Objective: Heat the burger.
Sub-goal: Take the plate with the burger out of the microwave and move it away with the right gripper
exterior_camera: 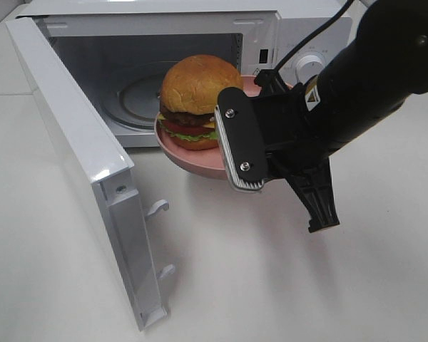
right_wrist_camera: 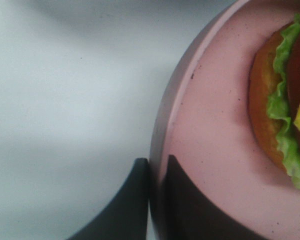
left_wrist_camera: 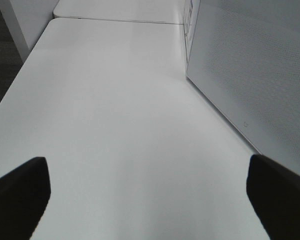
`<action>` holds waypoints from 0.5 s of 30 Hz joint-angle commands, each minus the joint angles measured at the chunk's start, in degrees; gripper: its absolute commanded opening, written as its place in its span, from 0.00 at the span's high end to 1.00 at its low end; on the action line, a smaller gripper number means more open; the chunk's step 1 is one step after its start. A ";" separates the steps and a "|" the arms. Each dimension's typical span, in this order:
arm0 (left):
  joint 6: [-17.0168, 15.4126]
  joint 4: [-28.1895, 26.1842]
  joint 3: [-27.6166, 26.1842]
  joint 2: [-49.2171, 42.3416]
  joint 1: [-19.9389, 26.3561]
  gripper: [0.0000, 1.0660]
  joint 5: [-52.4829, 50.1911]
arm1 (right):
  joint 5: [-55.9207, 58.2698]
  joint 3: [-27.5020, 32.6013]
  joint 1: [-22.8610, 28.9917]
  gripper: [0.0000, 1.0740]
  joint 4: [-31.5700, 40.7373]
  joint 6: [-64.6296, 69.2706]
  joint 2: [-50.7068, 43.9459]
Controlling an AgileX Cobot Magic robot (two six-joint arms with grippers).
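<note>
The burger (exterior_camera: 198,87), with a tan domed bun and red and green layers, sits on a pink plate (exterior_camera: 189,160). My right gripper (exterior_camera: 235,160) is shut on the plate's rim and holds it in the air just in front of the open microwave (exterior_camera: 299,32). The right wrist view shows the two fingertips (right_wrist_camera: 135,205) pinching the plate's edge (right_wrist_camera: 210,130), with the burger's (right_wrist_camera: 282,105) lettuce beside them. My left gripper (left_wrist_camera: 150,200) stands open over bare table with nothing between its fingers; the exterior view does not show it.
The microwave door (exterior_camera: 78,142) is swung wide open toward the front left, with its latch hooks sticking out. Inside the cavity lies the glass turntable (exterior_camera: 135,92). In the left wrist view the door's outer face (left_wrist_camera: 250,65) stands close by.
</note>
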 commanded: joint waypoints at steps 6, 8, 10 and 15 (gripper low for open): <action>0.00 0.11 0.23 -0.17 0.11 0.06 -0.86 | -5.79 3.95 0.23 1.00 -0.40 1.83 -5.16; 0.00 0.11 0.23 -0.17 0.11 0.06 -0.86 | -6.47 6.36 0.92 1.00 -0.34 2.23 -7.45; 0.00 0.11 0.23 -0.17 0.11 0.06 -0.86 | -6.65 6.88 0.92 0.99 -0.34 2.41 -7.96; 0.00 0.11 0.23 -0.17 0.11 0.06 -0.86 | -6.70 9.40 0.92 0.99 -0.57 2.64 -10.71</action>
